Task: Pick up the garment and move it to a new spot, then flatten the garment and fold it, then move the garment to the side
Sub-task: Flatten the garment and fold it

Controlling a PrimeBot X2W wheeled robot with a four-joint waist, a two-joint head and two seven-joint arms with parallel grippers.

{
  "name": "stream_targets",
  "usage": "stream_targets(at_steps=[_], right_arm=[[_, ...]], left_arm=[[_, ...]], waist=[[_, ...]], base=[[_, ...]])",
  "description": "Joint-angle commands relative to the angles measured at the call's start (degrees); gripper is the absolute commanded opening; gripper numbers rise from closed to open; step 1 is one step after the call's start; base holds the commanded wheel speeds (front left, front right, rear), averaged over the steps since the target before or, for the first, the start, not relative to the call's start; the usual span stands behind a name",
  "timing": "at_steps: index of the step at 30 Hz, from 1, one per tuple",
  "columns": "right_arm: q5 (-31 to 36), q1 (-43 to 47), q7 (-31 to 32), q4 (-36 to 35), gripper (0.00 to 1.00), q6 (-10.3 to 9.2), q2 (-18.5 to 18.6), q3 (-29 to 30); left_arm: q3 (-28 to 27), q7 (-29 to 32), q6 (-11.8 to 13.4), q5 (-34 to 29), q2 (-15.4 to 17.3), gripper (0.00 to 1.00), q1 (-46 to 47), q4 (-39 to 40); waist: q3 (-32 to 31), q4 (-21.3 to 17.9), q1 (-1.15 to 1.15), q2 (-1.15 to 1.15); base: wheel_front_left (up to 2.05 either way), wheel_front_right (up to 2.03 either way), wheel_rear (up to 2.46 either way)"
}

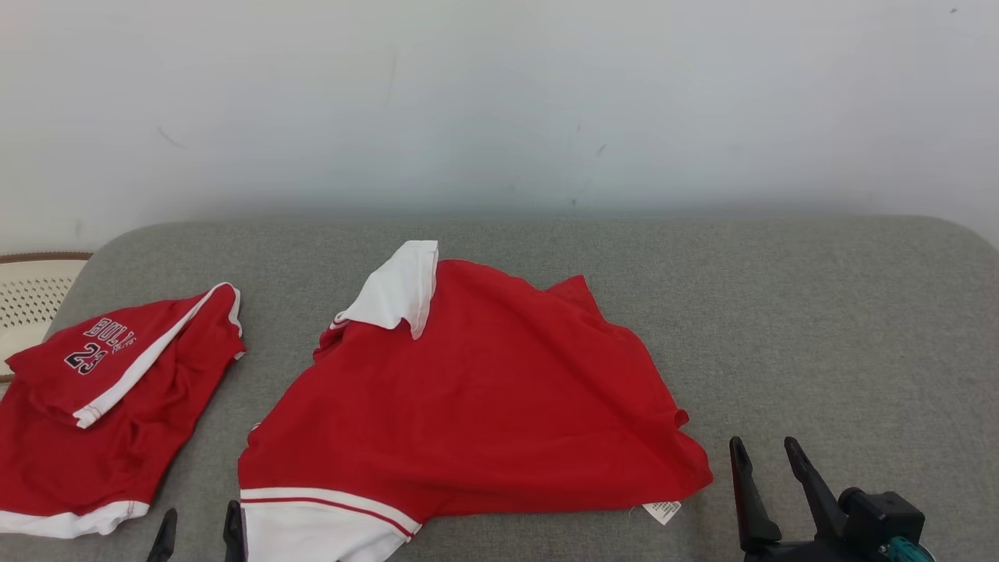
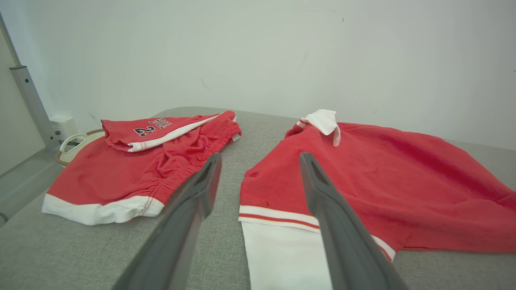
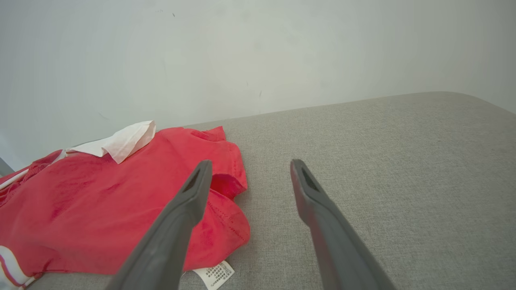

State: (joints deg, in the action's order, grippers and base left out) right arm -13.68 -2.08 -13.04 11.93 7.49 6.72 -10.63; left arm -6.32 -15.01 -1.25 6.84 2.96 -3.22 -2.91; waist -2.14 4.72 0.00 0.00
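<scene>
A red shirt (image 1: 484,398) with white sleeves and a white care label lies loosely folded on the grey cushioned surface (image 1: 819,328), mid-frame. It appears again as the red shirt (image 2: 387,177) in the left wrist view and the red shirt (image 3: 100,201) in the right wrist view. My left gripper (image 1: 199,524) is open at the bottom edge, its fingertips just left of the shirt's white sleeve (image 1: 312,531). My right gripper (image 1: 765,453) is open above bare fabric, just right of the shirt's lower right corner. Neither holds anything.
Red shorts (image 1: 109,390) with white trim and "BULLS 23" lettering lie at the left edge of the surface. A woven cream basket (image 1: 31,297) sits beyond the left end. A white wall (image 1: 499,101) runs behind. The surface's right third is bare fabric.
</scene>
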Motion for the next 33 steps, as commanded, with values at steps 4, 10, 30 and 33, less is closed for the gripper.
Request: stream_targets(at_steps=[4,10,30,33], right_arm=[[-0.38,-0.41,0.10,0.02,1.00,0.01,0.35,-0.24],[-0.21,-0.45,0.20,0.10,1.00,0.01,0.30,-0.27],[-1.14,-0.61,0.79,0.97,1.00,0.01,0.88,-1.71],[-1.48,-0.63,1.78,1.87,1.00,0.01,1.30,-2.34]], left_arm=[[-0.05,-0.25,0.02,-0.13,0.01,1.00,-0.71,-0.21],[-0.18,-0.25,-0.09,-0.04,-0.01,1.00,-0.62,-0.36],[1.02,-0.25,-0.94,2.00,-0.05,1.00,-1.46,-2.48],[2.42,-0.25,-1.33,3.03,-0.05,1.00,-1.67,-3.60]], waist=[[0.15,-0.11,0.00,0.00],[0.25,-0.28,0.00,0.00],[0.03,0.07,0.00,0.00],[0.19,0.30,0.00,0.00]], base=[[0.00,0.00,0.00],[0.00,0.00,0.00],[0.00,0.00,0.00],[0.00,0.00,0.00]])
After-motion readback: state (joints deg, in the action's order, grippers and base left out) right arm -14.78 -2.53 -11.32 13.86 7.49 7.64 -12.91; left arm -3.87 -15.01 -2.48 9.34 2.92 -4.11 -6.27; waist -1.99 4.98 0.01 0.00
